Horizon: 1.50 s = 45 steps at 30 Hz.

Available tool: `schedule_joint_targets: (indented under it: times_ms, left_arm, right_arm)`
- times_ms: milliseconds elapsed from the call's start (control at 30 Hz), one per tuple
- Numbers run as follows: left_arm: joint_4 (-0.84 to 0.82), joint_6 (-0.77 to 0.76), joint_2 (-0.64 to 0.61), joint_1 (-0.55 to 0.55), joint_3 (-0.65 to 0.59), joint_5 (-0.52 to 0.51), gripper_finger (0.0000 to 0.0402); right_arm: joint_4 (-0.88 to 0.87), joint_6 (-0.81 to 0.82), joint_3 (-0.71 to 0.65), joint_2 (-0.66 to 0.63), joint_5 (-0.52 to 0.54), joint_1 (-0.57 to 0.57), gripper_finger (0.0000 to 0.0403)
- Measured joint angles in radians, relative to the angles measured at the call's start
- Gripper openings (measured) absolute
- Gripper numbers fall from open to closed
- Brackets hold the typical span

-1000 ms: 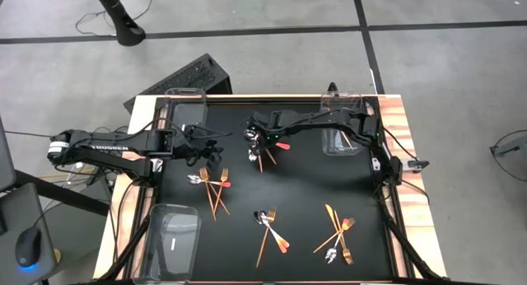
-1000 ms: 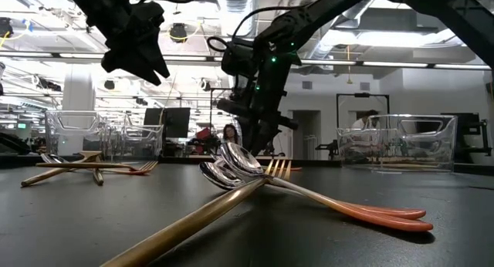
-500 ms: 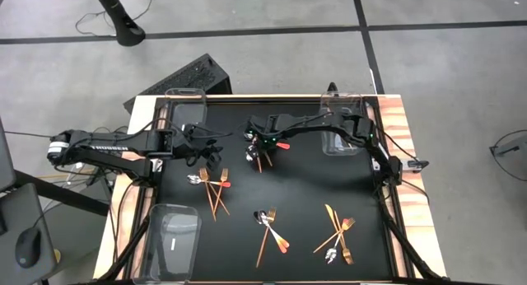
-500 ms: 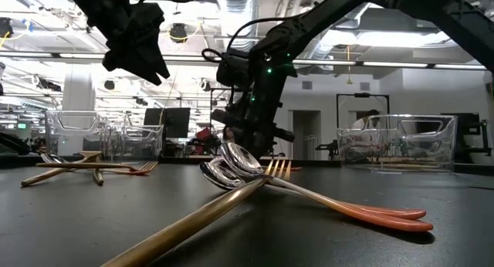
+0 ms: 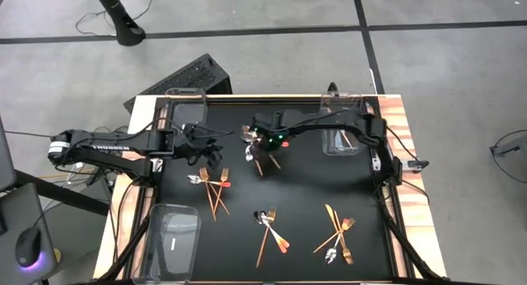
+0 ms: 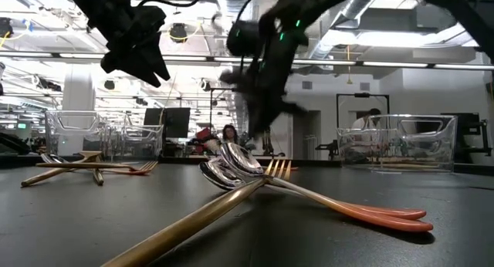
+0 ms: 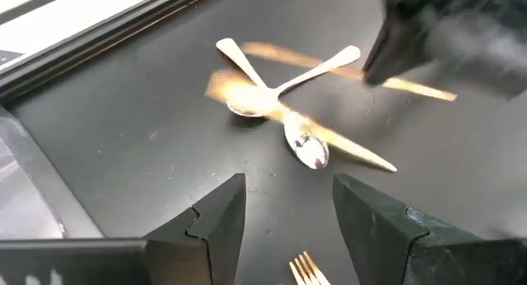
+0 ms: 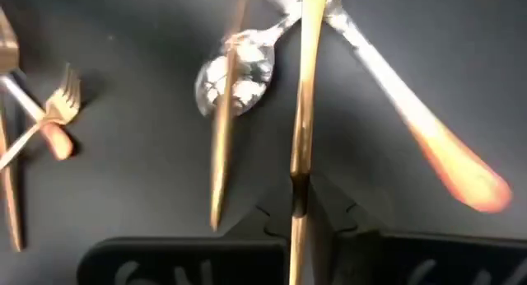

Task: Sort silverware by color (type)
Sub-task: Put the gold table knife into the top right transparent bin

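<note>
Since a second ago, the right gripper (image 5: 257, 142) has risen a little over the far-centre pile of silverware and pinched its fingers together on a slim gold utensil (image 8: 303, 112), which the right wrist view shows running straight up from between the closed fingertips. Whether that piece is a knife or a fork handle cannot be told. Beside it lie a second gold piece (image 8: 222, 145) and a silver spoon with an orange-red handle (image 8: 412, 120), blurred by motion. The left gripper (image 5: 216, 151) hangs over the left side of the black mat (image 5: 305, 194), its fingers (image 7: 216, 223) part open and holding nothing, aimed toward the same far pile. Three more clusters of silverware rest on the mat: one near the left gripper (image 5: 212, 184), one at near centre (image 5: 268, 226) and one at near right (image 5: 339, 234). Clear bins stand at the far left (image 5: 186, 104), far right (image 5: 339, 138) and near left (image 5: 173, 242) corners.
</note>
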Motion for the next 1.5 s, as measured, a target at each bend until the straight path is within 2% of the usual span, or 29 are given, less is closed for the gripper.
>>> schedule_joint_targets:
  times_ms: [300, 500, 767, 967, 1233, 1500]
  left_arm:
    - [0.000, -0.086, 0.002, 0.001, 0.000, -0.045, 0.0171]
    - [0.007, -0.130, 0.008, 0.001, 0.000, -0.051, 0.0171]
    - [0.046, -0.207, 0.073, 0.002, 0.000, -0.077, 0.0171]
    - [0.161, -0.220, 0.158, 0.002, 0.000, -0.053, 0.0171]
    - [0.318, -0.265, 0.236, 0.002, 0.000, 0.083, 0.0171]
    - [0.302, -0.311, 0.260, -0.003, 0.000, 0.095, 0.0171]
  right_arm:
    - [-0.297, -0.014, -0.010, -0.178, 0.246, -0.039, 0.0036]
    - [-0.413, -0.036, -0.137, -0.321, 0.342, -0.112, 0.0037]
    - [-0.283, -0.038, -0.468, -0.570, 0.340, -0.235, 0.0036]
    - [-0.140, -0.106, -0.637, -0.620, 0.346, -0.340, 0.0036]
    - [-0.135, -0.119, -0.711, -0.602, 0.363, -0.409, 0.0068]
    - [-0.116, -0.143, -0.710, -0.604, 0.369, -0.410, 0.0146]
